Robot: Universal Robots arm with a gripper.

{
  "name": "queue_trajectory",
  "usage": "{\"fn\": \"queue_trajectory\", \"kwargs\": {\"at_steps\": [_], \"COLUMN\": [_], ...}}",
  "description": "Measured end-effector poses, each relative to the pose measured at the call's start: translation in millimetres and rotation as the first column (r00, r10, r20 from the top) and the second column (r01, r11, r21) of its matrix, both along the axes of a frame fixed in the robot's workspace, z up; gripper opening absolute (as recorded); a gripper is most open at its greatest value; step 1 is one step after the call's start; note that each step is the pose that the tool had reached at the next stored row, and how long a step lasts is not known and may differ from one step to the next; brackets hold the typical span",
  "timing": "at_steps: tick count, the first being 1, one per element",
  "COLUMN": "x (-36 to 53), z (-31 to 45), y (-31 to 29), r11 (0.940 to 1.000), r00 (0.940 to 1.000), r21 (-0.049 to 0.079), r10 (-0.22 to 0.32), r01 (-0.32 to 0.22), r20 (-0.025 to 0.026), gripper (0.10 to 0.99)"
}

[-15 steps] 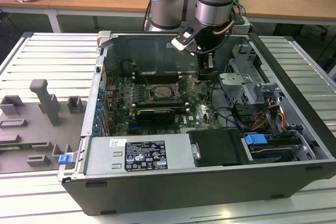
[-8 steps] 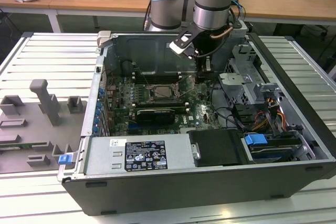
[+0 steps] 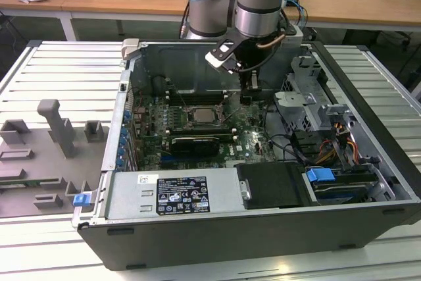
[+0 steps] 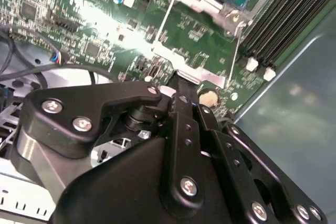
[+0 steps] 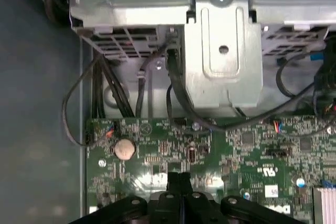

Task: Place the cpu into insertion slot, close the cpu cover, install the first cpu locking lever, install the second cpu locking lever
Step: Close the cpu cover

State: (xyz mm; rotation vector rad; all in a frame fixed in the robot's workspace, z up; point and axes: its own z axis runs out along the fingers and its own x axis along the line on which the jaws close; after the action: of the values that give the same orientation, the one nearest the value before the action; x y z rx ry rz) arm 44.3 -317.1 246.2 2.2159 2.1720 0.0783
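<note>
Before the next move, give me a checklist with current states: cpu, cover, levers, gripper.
1. cpu seated in insertion slot: ok, its pale face lies flat inside.
2. cpu cover down: not yet, the frame stands tilted up beside the chip.
3. Locking levers latched: cannot tell; thin wire levers run beside the socket.
4. gripper empty: ok, it is shut with nothing seen in it.
5. Gripper off the socket: ok, it stands over the board on the exterior view's right of the socket, near the coin cell.
</note>
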Motion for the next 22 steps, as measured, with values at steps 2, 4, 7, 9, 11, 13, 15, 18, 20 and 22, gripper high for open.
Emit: {"fn": "queue_trajectory", "kwargs": {"at_steps": [2,4,7,9,11,13,15,18,20,22], "x": [-6.7,-18.2,-35.4,-45.7,-54.9,-59.4,-62.3,-71.3,-76.3,-80.1], "z": [0.0,0.0,-0.1,-0.9,-6.3,-13.8,-15.8,-17.3,-17.5,-17.5], "y": [0.0,0.0,0.0,0.1,0.4,1.3,1.5,2.1,2.3,2.4], "r11": [1.0000,1.0000,1.0000,1.0000,1.0000,1.0000,1.0000,1.0000,1.0000,1.0000], "r00": [1.0000,1.0000,1.0000,1.0000,1.0000,1.0000,1.0000,1.0000,1.0000,1.0000], "r21": [0.000,0.000,0.000,0.000,0.000,0.000,0.000,0.000,0.000,0.000], "r10": [0.000,0.000,0.000,0.000,0.000,0.000,0.000,0.000,0.000,0.000], "r01": [0.000,0.000,0.000,0.000,0.000,0.000,0.000,0.000,0.000,0.000], "r20": [0.0001,0.0004,0.0010,0.0014,0.0016,0.0015,0.0016,0.0014,0.0015,0.0015], "gripper": [0.106,0.106,0.106,0.106,0.106,0.106,0.106,0.106,0.106,0.106]}}
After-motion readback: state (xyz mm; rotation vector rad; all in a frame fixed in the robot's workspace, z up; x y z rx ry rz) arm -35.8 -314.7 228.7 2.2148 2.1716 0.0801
